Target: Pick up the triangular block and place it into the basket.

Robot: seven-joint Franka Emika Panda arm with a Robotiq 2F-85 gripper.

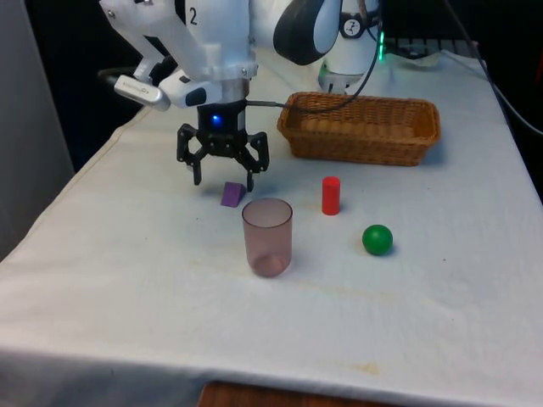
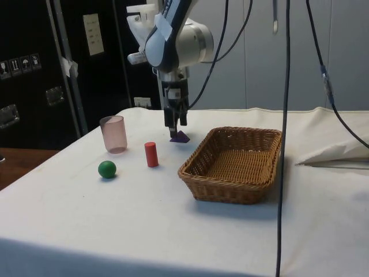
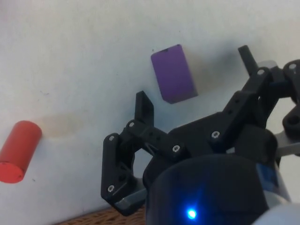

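End effector: the black end effector (image 1: 222, 179) hung low over the desk (image 1: 127, 280), its two fingers spread wide apart. It held nothing and touched nothing.

Triangular block: the purple triangular block (image 1: 232, 194) lay flat on the cloth. In the front view it was at about 5 o'clock from the end effector, just beside one fingertip. In the wrist view the block (image 3: 173, 73) sat between the fingertips (image 3: 142, 105), nearer the left one.

Why it hung there: it looked lined up to come down around the block, but I think it needed a small shift first.

Basket: the woven basket (image 1: 424, 127) sat at about 2 o'clock from the block, well apart, with its open top ready for the drop.

Other things: a pink see-through cup (image 1: 267, 236) stood near the block at 5 o'clock. A red cylinder (image 1: 331, 195) stood upright at 3 o'clock. A green ball (image 1: 377, 239) rested farther off, at about 4 o'clock.

Watch out: the cup was close, so a wide swing might knock it.
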